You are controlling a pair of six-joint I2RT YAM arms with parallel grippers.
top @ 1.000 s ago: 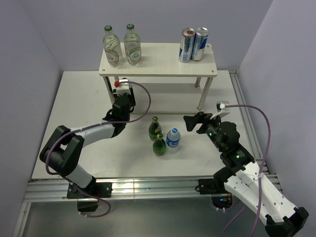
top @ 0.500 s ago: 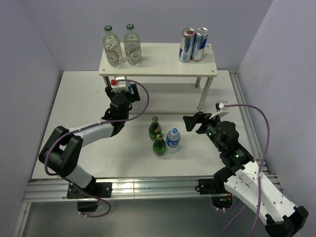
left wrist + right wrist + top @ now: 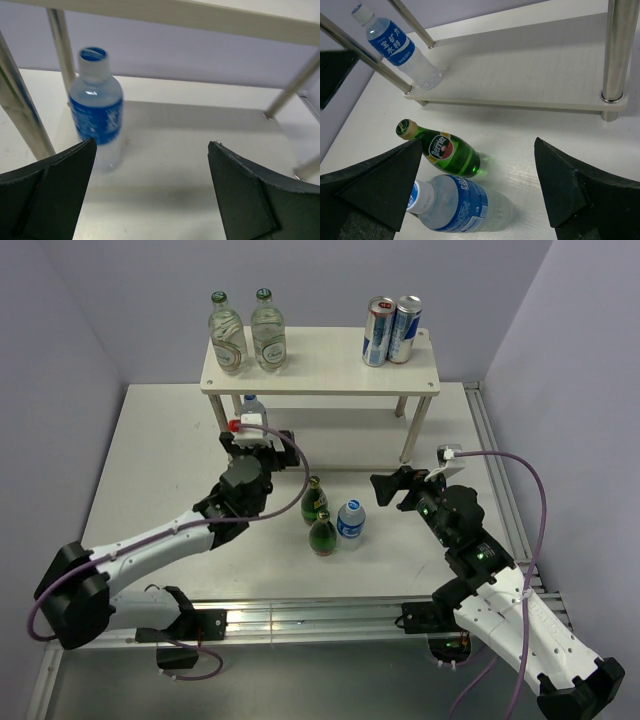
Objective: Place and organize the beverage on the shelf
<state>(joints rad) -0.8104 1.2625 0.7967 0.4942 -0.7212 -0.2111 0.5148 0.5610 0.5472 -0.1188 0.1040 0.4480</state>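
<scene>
Left arm had risen a little at the front of the shelf; a small water bottle with a blue label and cap, no longer covered by the arm, stood upright by itself at the left end of the lower tier, close beside the front left leg. Left end effector was released, fingers spread wide with nothing between them, pointed at the lower tier from just in front of it and clear of the bottle. Right arm showed no change: right end effector hung spread and empty, nearer the right edge of the counter, facing left toward the loose drinks. Shelf stood along the far edge of the counter. On its top board, two clear glass bottles stood side by side at the left end and two cans stood touching at the right end. Mid-counter, in front of the shelf, two green bottles stood upright, one behind the other, with a second water bottle just beside them on the right. Right wrist view showed the farther green bottle's red and yellow label and gold cap.
</scene>
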